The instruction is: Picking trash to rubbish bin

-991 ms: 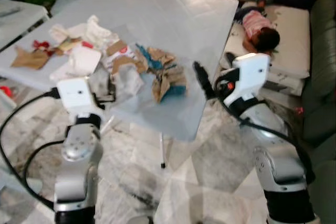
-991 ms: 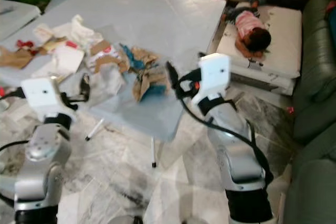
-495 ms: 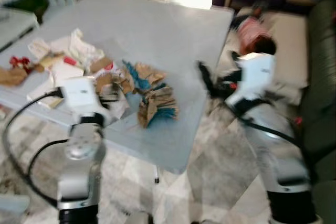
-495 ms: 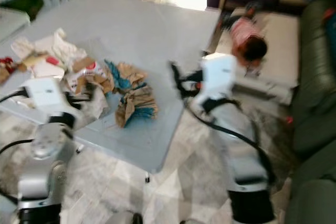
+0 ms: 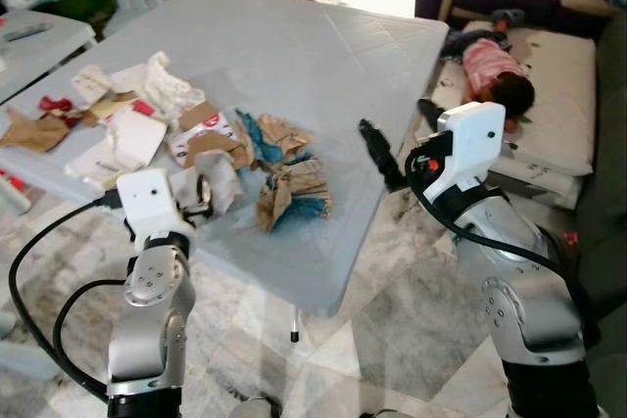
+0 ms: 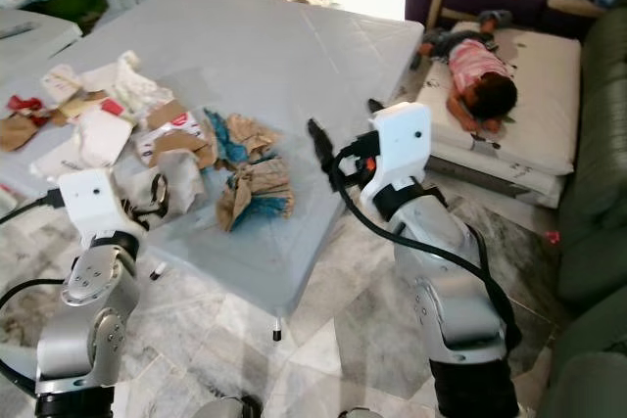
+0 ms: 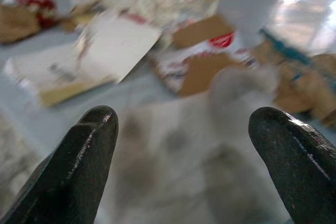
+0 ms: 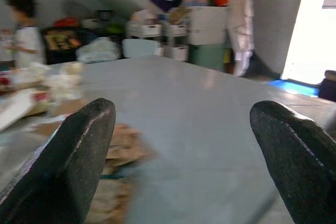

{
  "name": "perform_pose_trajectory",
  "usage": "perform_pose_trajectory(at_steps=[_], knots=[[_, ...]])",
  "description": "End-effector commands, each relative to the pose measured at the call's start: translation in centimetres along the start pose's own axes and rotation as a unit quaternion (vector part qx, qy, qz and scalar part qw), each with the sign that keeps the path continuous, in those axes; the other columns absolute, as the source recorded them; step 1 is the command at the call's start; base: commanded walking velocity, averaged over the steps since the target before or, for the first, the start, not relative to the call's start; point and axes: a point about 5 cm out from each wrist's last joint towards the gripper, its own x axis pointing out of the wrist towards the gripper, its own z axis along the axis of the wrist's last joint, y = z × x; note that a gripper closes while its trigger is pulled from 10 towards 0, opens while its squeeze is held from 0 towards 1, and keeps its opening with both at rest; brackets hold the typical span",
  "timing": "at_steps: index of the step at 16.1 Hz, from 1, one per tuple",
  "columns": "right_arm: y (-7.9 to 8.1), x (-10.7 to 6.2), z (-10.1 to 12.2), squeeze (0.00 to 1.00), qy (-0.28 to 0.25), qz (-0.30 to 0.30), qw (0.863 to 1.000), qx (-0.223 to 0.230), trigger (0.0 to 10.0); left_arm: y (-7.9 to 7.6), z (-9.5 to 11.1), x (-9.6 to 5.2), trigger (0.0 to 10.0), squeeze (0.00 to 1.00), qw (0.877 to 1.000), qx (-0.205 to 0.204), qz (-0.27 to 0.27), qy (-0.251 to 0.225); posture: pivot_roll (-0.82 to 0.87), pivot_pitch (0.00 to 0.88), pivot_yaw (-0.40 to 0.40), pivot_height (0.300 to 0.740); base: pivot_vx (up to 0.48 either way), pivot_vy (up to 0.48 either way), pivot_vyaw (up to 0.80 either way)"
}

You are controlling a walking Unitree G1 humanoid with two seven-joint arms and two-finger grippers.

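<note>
At the near edge of the pale grey table (image 5: 323, 56), your left gripper (image 7: 181, 145), fingers apart, faces crumpled grey-white paper trash (image 5: 217, 181); close too shallow and you'll shove it off, while the right gripper (image 8: 184, 145) hovers spread.

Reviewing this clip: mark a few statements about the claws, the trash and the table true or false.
1. The left claw is open, facing a crumpled grey wrapper. True.
2. The right claw grips a paper bag. False: its fingers are spread with nothing between them.
3. The crumpled brown paper bag lies on the floor. False: it lies on the grey table.
4. A person lies on a mattress beyond the table. True.
5. All trash has been removed from the table. False: papers and wrappers lie on it.
</note>
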Motion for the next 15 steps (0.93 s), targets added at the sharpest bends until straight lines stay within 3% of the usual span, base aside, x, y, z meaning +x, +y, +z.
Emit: perform_pose_trajectory(at_steps=[1,5,8,10,13,15], knots=[[0.5,-0.3,0.2,0.00,0.003,0.023,1.000,0.011,10.0,0.4,-0.3,0.2,10.0,0.00,1.000,-0.003,0.010,0.015,0.04,0.154,0.001,0.740,0.000,0.000,0.00],[1.1,-0.8,0.0,0.00,0.020,0.065,0.997,0.025,10.0,-0.4,-1.3,0.7,10.0,0.00,0.998,-0.014,-0.031,0.050,0.02,0.160,0.000,0.740,0.000,0.000,0.00],[1.1,-1.0,0.2,0.00,0.020,0.066,0.997,0.024,10.0,-1.9,-1.0,1.5,10.0,0.00,0.994,-0.030,-0.093,0.041,0.01,0.162,-0.002,0.740,0.000,0.000,0.00],[1.0,-1.0,0.5,0.00,0.015,0.064,0.998,0.017,10.0,-2.2,-0.6,2.1,10.0,0.00,0.994,-0.030,-0.106,0.026,0.00,0.164,-0.001,0.740,0.000,0.000,0.00],[0.9,-1.3,0.6,0.00,0.017,0.059,0.998,0.015,10.0,-1.9,-0.1,2.7,10.0,0.00,0.995,-0.023,-0.094,0.019,-0.01,0.169,-0.001,0.740,0.000,0.000,0.00],[0.9,-1.4,0.7,0.00,0.020,0.059,0.998,0.016,10.0,-0.9,-1.6,2.8,10.0,0.00,0.995,-0.016,-0.070,0.063,-0.02,0.172,-0.003,0.740,0.000,0.000,0.00]])
